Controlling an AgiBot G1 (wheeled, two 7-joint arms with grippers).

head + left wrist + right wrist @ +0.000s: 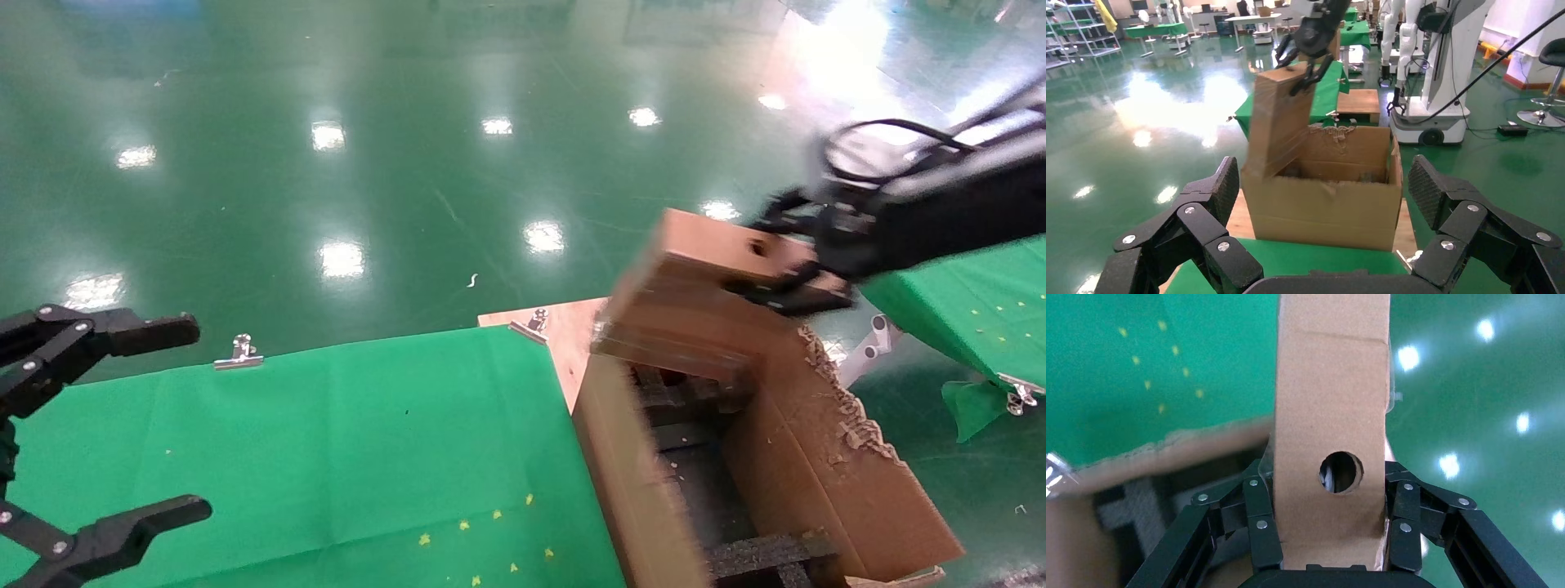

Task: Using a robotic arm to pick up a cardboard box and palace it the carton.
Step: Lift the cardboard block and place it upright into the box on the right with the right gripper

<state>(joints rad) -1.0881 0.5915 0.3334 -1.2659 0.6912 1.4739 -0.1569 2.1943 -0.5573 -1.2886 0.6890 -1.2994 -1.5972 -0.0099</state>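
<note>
My right gripper (788,255) is shut on the cardboard box (695,245), a small flat brown box with a round hole. The box hangs tilted over the far end of the carton (817,465), its lower end at the carton's opening. The right wrist view shows the cardboard box (1330,416) clamped between both fingers (1257,520) of that gripper (1327,530). From the left wrist view the box (1281,116) stands steeply in the carton (1321,202), with the right gripper (1306,58) on its top. My left gripper (196,418) (1324,190) is open over the green table, holding nothing.
The carton has ragged flaps and black foam inserts (760,551) inside. It stands on a green-clothed table (327,449) with metal clips (239,353) and a bare wooden corner (564,327). A second green table (972,302) is at right. White robots (1444,61) stand behind.
</note>
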